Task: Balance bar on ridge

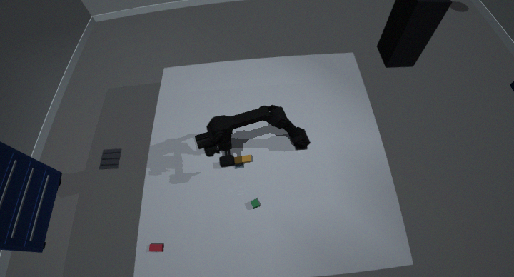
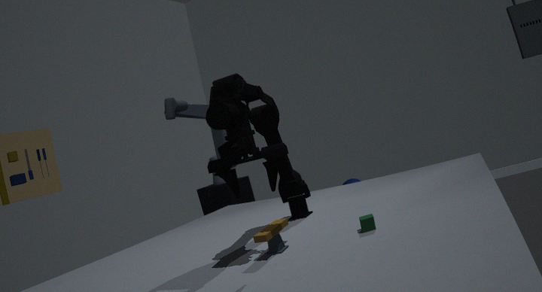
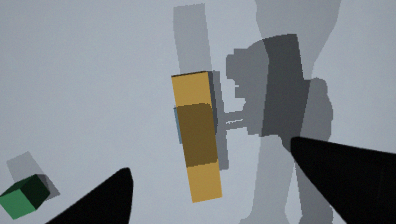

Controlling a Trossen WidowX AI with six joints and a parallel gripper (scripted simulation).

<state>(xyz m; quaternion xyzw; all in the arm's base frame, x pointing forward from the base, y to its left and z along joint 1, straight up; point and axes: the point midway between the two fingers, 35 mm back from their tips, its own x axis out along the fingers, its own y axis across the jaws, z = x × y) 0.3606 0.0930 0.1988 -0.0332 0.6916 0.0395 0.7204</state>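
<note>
The orange-yellow bar [image 1: 246, 158] [image 2: 270, 231] [image 3: 201, 135] lies across the top of the small blue-grey ridge [image 1: 239, 165] [image 2: 276, 244] [image 3: 176, 115]. Both ends of the bar stand clear of the table and it looks about level; a slight tilt cannot be ruled out. Its shadow lies apart from it on the table. My gripper [image 2: 255, 193] [image 3: 213, 160] is open and empty, above the bar and not touching it. In the top view the gripper partly hides the bar's left end. The bar covers most of the ridge in the wrist view.
A green block [image 1: 255, 203] [image 2: 367, 223] [image 3: 20, 200] stands on the white table [image 1: 305, 220] [image 2: 417, 214], apart from the ridge. A red block [image 1: 156, 247] lies near the table's corner at the lower left in the top view. The arm's shadow falls beside the ridge.
</note>
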